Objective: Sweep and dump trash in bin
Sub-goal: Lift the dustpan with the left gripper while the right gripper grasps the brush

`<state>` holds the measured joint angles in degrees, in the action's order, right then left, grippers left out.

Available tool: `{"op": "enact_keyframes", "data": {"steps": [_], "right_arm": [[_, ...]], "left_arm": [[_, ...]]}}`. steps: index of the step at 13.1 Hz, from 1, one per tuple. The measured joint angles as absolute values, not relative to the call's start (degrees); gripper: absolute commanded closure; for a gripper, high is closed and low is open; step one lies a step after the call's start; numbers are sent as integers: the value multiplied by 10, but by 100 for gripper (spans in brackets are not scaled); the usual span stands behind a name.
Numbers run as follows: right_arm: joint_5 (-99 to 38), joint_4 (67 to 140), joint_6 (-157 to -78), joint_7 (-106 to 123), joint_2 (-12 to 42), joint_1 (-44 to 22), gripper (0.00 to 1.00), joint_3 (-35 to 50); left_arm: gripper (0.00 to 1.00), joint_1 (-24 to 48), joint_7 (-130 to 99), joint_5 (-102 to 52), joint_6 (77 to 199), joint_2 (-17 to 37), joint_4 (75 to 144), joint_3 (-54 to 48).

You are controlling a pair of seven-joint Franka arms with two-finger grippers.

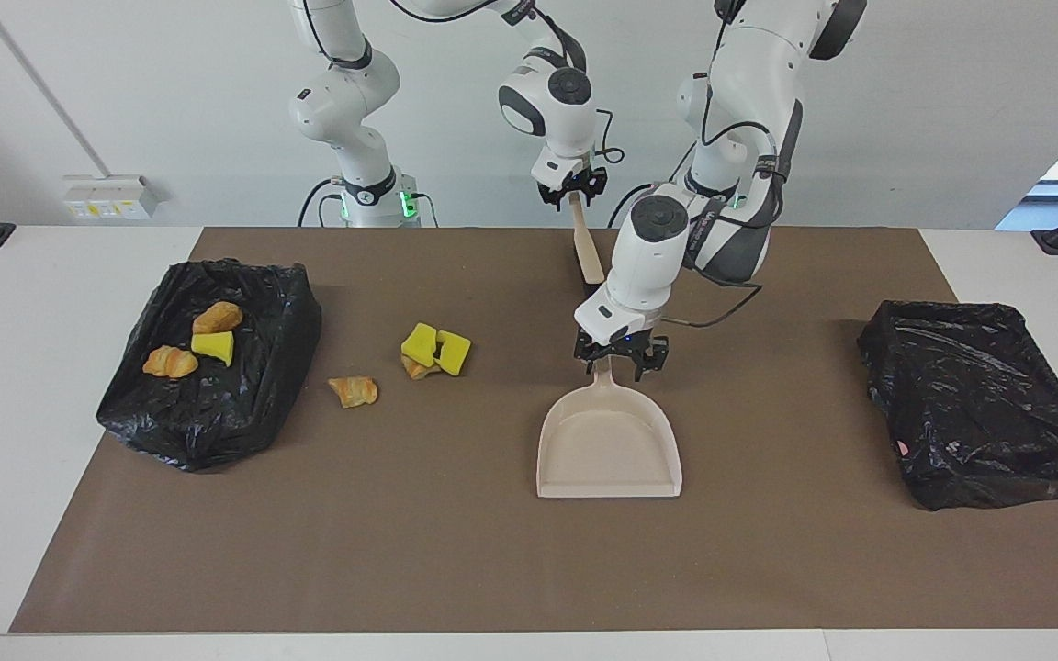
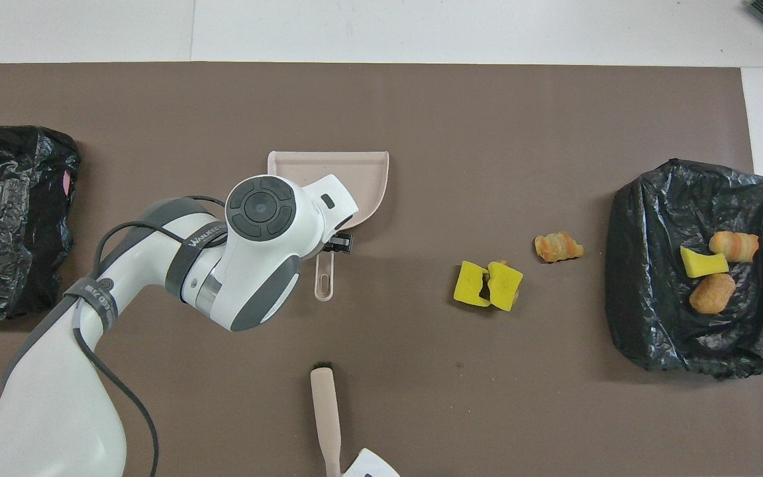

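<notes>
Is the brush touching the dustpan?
Apart. In the overhead view, bare brown mat shows between the brush, which the right gripper is closing on, and the dustpan. The facing view agrees.

- I see a brown mat [image 1: 455, 551] covering the white table [image 1: 51, 266].
- I see a wall socket [image 1: 106, 197] at the far left of the facing view.
</notes>
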<state>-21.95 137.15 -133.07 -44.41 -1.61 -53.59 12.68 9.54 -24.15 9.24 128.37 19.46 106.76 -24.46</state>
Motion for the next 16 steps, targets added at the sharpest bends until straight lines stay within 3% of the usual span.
{"op": "enact_keyframes", "data": {"steps": [5,11,16], "right_arm": [[-219,1368,-1332,-444,-13,-535,100,123],[-212,1348,-1316,-442,-9,-519,100,116],[-184,1336,-1180,-418,-84,-463,100,114]], "left_arm": [[95,95,-241,111,1284,196,1067,-247],[97,93,-152,155,1241,183,1059,-246],[100,69,101,156,1189,159,1057,-244]]}}
